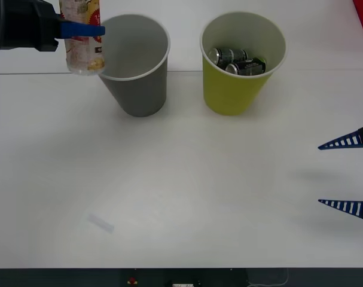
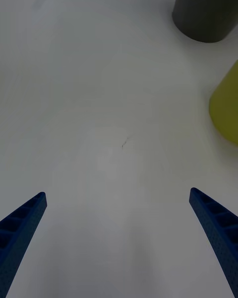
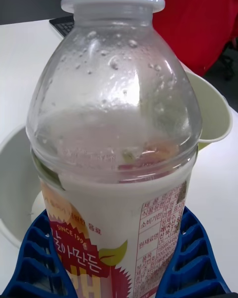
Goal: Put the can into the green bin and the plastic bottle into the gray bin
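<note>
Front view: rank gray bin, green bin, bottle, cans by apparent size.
1. Gray bin and green bin: look alike, no ranking.
2. Plastic bottle, held raised by the left gripper, so nearness may inflate it.
3. Cans in the green bin.

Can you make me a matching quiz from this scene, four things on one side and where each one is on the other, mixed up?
Things:
1. plastic bottle
2. cans
3. gray bin
4. right hand

Places:
A. inside the green bin
B. open, low over the table's right side
C. standing on the table on the green bin's left
D. gripped in the left hand, raised beside the gray bin's rim

Pairs: 1-D, 2-A, 3-C, 4-B
</note>
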Controlling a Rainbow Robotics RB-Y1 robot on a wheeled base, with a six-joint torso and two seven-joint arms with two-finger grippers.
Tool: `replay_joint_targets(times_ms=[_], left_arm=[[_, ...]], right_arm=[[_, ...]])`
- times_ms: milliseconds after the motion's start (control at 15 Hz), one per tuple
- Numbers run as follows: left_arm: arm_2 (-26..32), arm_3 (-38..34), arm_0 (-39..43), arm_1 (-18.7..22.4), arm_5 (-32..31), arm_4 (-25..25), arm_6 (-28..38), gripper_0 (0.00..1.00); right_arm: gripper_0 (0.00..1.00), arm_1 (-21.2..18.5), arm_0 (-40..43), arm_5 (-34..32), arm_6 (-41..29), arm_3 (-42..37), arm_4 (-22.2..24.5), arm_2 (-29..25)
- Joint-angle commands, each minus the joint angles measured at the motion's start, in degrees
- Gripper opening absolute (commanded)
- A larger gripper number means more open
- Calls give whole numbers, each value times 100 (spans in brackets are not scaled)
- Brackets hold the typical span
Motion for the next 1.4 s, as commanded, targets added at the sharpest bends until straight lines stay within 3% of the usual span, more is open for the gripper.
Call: replay_joint_targets(times_ms=[67,400,667,733,800,867,1133,1267,1400], left_arm=[[-918,676,-880,-35,204,8,-77,0],[-1920,1959,-2084,-642,274,-71,-297,0],[-2043,2170,-2216,-756,274,-124,-428,4],[-2043,2170,-2216,-756,274,-133,-499,31],[-2043,2170,-2216,-765,274,-115,-587,88],[-2043,2170,-2216,-765,274,-89,-657,100],[-2034,2170,-2190,-668,274,271,-1079,100],[-1973,2074,-1970,-449,327,807,-1483,100],[-1516,1573,-1346,-238,362,939,-1588,100]], right_arm=[[100,0,0,0,0,0,0,0],[100,0,0,0,0,0,0,0],[100,0,0,0,0,0,0,0],[100,0,0,0,0,0,0,0],[100,0,0,0,0,0,0,0],[100,0,0,0,0,0,0,0],[100,0,0,0,0,0,0,0],[100,0,0,0,0,0,0,0],[100,0,0,0,0,0,0,0]])
